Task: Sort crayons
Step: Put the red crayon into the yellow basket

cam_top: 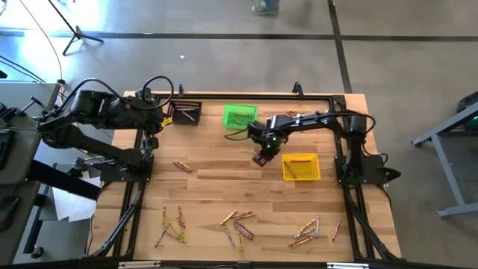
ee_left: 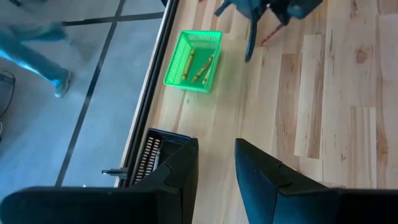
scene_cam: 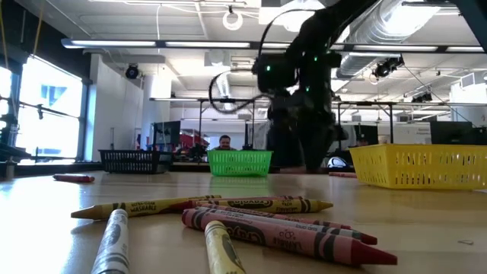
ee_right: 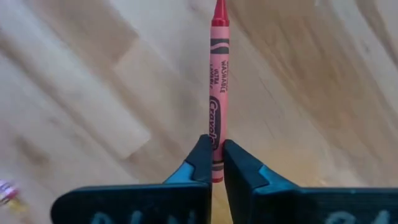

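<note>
R gripper (ee_right: 215, 163) sits low over the wood table (cam_top: 209, 179), between the green bin (cam_top: 240, 116) and yellow bin (cam_top: 301, 167), fingers pinched tight on a red crayon (ee_right: 218, 81) near its blunt end, tip pointing away from the wrist. L gripper (ee_left: 214, 171) waits back by the black bin (cam_top: 186, 112) at the table's far L corner, fingers apart, nothing between them. Green bin has a few crayons inside, yellow bin too. Loose crayons (cam_top: 237, 223) lie scattered along the near edge in several clumps, plus a couple (cam_top: 181, 166) alone mid-L. A person shows in the room behind the table in low view.
</note>
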Tool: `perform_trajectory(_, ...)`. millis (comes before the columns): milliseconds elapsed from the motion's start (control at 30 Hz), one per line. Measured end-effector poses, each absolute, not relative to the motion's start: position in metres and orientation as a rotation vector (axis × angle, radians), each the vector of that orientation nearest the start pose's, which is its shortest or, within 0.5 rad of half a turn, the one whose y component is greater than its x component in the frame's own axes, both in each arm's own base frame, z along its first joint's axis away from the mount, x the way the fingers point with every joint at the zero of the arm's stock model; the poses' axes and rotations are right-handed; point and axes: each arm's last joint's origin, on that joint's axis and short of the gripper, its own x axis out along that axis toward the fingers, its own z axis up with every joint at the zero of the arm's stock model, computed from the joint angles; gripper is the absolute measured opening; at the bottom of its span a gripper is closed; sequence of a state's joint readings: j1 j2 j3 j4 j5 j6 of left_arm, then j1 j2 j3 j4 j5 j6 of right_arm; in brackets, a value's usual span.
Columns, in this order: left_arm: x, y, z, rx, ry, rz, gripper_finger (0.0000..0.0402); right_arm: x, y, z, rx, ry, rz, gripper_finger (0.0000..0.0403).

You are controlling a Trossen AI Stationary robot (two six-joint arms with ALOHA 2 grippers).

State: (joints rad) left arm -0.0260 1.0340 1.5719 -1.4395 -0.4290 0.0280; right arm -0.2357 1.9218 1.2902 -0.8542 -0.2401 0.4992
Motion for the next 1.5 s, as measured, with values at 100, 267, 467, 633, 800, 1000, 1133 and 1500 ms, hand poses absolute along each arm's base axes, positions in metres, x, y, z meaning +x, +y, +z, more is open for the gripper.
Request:
perform_trajectory(100, 0.123, 0.009, 0.434, 0.231, 0.89, 0.363, 0.0091, 0.342, -0.067, 0.176, 0.756, 1.393, -0.359, 0.0006)
perform_trajectory(267, 0.123, 0.009, 0.434, 0.232, 0.89, 0.362, 0.0091, 0.331, -0.05, 0.217, 0.772, 1.298, -0.366, 0.001)
perform_trajectory(467, 0.123, 0.009, 0.434, 0.232, 0.89, 0.362, 0.0091, 0.292, -0.021, 0.26, 0.767, 1.336, -0.48, 0.0011)
perform_trajectory(633, 0.123, 0.009, 0.434, 0.251, 0.896, 0.353, 0.0091, 0.252, 0.001, 0.277, 0.695, 1.48, -0.727, 0.0012)
perform_trajectory(800, 0.123, 0.009, 0.434, 0.28, 0.902, 0.34, 0.0091, 0.24, 0.015, 0.274, 0.68, 1.535, -0.812, 0.0012)
perform_trajectory(1000, 0.123, 0.009, 0.434, 0.281, 0.903, 0.339, 0.0091, 0.238, 0.021, 0.226, 0.703, 1.566, -0.745, 0.0012)
perform_trajectory(1133, 0.123, 0.009, 0.434, 0.303, 0.905, 0.328, 0.0091, 0.234, 0.021, 0.211, 0.716, 1.55, -0.794, 0.0012)
perform_trajectory(1500, 0.144, 0.008, 0.441, 0.188, 0.758, 0.378, 0.0091, 0.231, 0.018, 0.203, 0.632, 1.529, -0.82, 0.0079)
